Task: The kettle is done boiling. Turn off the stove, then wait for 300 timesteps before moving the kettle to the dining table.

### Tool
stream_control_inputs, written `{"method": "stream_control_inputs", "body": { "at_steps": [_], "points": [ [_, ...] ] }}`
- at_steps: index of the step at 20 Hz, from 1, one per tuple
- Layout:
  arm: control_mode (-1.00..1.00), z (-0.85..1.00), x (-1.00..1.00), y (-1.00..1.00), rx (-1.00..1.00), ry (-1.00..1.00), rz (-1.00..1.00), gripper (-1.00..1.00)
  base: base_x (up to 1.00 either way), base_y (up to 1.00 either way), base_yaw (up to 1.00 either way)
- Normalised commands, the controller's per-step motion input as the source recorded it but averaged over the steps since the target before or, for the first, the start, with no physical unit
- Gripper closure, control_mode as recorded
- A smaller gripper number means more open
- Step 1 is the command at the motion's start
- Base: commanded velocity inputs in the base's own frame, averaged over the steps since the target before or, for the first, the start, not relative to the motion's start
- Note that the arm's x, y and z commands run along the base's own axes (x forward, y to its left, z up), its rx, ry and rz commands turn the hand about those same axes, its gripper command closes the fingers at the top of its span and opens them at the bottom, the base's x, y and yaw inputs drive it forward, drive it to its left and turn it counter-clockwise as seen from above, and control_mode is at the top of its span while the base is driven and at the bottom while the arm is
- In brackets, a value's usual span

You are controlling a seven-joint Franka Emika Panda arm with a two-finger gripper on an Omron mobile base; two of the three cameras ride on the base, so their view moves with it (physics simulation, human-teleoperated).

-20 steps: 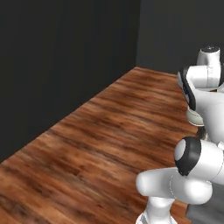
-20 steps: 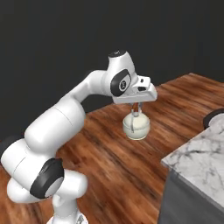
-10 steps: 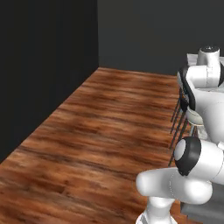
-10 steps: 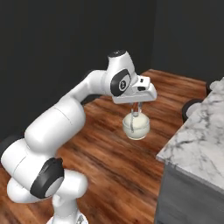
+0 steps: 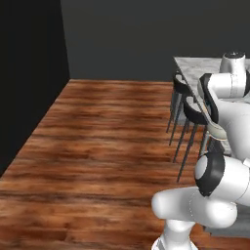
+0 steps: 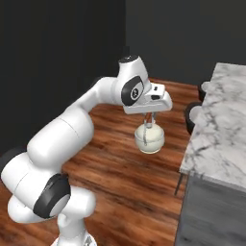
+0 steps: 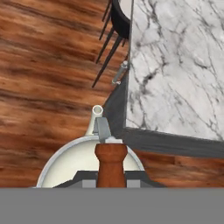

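Fingers gripping kettle handle, airborne, beside dining table corner

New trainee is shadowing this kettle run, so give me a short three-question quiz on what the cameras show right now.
1. True or false: the kettle already rests on the dining table.
2. What part of the kettle does the pincer hold? A) spout B) wooden handle bar C) lid knob
3. Fill in: in the hand view, the kettle hangs over the ____ floor, beside the table's corner.

Key: 1. False, it hangs from the pincer, clear of the marble top. 2. B. 3. wooden.
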Motion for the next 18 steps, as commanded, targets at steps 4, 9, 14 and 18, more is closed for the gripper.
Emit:
{"method": "stream_control_inputs", "body": {
  "at_steps": [4,9,14,18],
  "points": [
    [1.0,0.0,0.0,0.0,0.0,0.0,0.0,1.0,0.51,0.56,-0.42],
    [1.0,0.0,0.0,0.0,0.0,0.0,0.0,1.0,0.53,0.5,-0.4],
    [1.0,0.0,0.0,0.0,0.0,0.0,0.0,1.0,0.59,0.37,-0.33],
    [1.0,0.0,0.0,0.0,0.0,0.0,0.0,1.0,0.62,0.29,-0.29]
  ]
}}
